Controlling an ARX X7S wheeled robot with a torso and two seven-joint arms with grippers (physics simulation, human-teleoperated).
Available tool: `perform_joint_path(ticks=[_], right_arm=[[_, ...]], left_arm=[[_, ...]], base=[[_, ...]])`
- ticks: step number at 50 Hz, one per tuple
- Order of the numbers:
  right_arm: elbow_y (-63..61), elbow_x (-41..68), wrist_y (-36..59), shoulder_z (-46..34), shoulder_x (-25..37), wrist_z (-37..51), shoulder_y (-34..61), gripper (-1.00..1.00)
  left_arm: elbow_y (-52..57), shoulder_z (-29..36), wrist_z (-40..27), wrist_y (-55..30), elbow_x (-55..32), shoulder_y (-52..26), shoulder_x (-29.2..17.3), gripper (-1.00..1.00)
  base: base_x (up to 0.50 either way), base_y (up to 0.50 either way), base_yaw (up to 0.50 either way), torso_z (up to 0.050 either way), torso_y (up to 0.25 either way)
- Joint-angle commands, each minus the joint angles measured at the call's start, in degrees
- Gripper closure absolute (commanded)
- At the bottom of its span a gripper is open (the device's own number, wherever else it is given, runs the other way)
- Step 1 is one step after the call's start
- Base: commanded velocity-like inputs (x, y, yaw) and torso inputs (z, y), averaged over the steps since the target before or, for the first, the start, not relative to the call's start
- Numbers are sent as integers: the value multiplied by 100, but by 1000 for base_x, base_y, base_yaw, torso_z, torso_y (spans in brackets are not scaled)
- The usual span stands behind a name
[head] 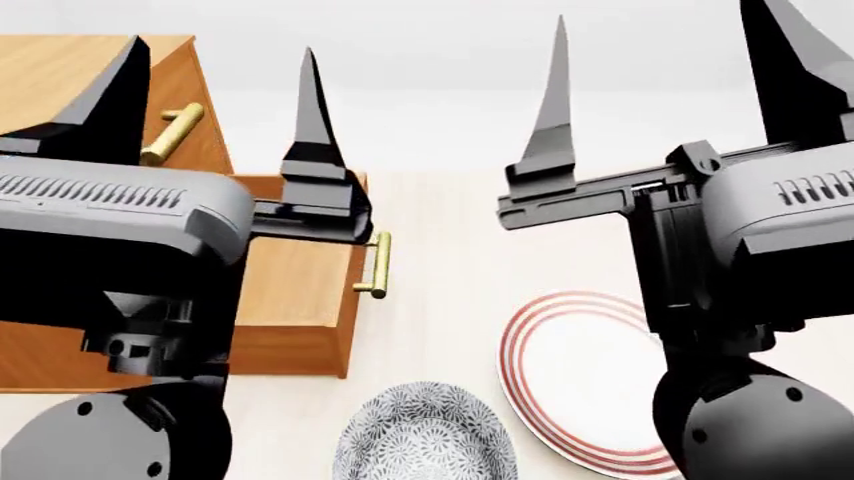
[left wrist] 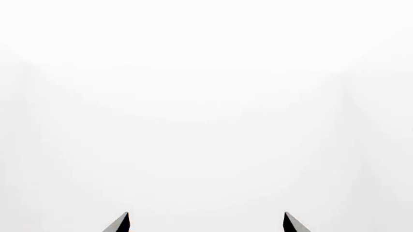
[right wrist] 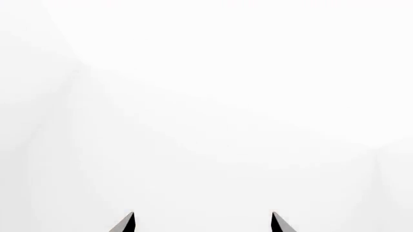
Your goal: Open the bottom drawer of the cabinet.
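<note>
both arms are pointing forward and up, jaws standing well apart, gripping nothing. the left gripper (head: 220, 95) is sitting at 10 o'clock in the head view, the right gripper (head: 667, 85) at 2. the cabinet (head: 80, 70) is lying at 9 to 10 o'clock, largely blocked by the left arm. the bottom drawer (head: 294, 300) is jutting out toward 3, its brass handle (head: 379, 265) showing just beside the left gripper body. a red-rimmed plate (head: 574, 380) and patterned bowl (head: 424, 435) are crowding the 5 to 6 o'clock floor, both cut off. both wrist views are showing only white past the fingertips (left wrist: 119, 223).
</note>
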Motion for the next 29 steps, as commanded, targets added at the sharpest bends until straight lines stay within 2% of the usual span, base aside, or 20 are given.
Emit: perform_joint_path(ticks=[1,13,20,29], right_arm=[[-309,9,271,0,29,21,211,-100],[-372,83,343,51,9,31,353,-100],[-498,147,353,78,4,51,453,-100],[-590,375,165,-61,280,388,531,-100]], left_arm=[[394,-89,-266,-303,-283,-405,-20,-100],[416,119,-639,19,-503,-460,-330,-100],[433,836,-1981,682,-1501,-1114,-1289,-100],[426,1404,-2564,1246,-1694,-1415,-1817,-100]], base=[[0,0,0,0,0],[0,0,0,0,0],[0,0,0,0,0],[0,0,0,0,0]])
